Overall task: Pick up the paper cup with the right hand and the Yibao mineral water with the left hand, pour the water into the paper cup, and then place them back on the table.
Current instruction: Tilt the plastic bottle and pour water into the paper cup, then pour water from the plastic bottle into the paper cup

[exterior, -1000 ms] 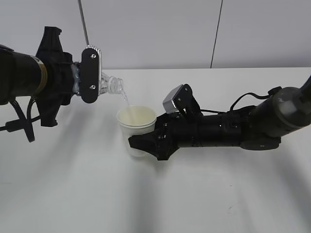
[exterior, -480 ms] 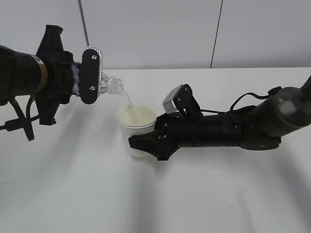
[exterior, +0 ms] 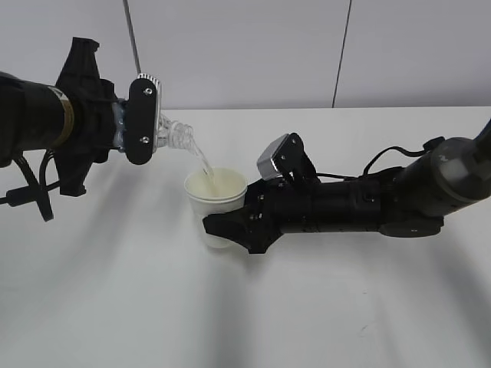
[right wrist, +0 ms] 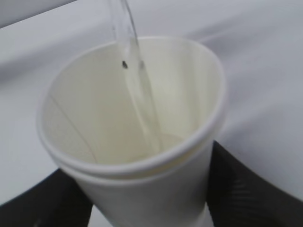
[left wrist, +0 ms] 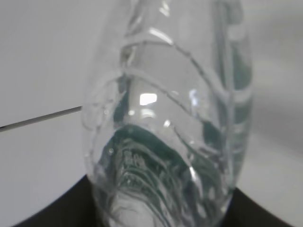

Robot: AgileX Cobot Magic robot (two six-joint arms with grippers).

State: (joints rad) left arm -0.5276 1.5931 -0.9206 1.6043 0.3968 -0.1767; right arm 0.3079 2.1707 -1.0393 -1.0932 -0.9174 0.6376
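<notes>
My left gripper [exterior: 142, 126] is shut on the Yibao mineral water bottle [exterior: 173, 134], held tipped with its capless neck down to the right. A thin stream of water [exterior: 203, 161] runs from the neck into the paper cup [exterior: 215, 201]. The bottle fills the left wrist view [left wrist: 165, 127], clear and ribbed with the dark green label showing through. My right gripper [exterior: 222, 228] is shut on the cup's lower side and holds it upright just above the white table [exterior: 115, 307]. The right wrist view shows the cup's cream inside [right wrist: 128, 113] with the stream [right wrist: 139, 94] falling into it.
The right arm [exterior: 368, 203] lies low across the table from the right, a black cable behind it. A grey wall with dark vertical seams [exterior: 341, 54] stands behind the table's far edge.
The bottle has tipped slightly further and the stream keeps running into the cup. Both arms stay almost in place.
</notes>
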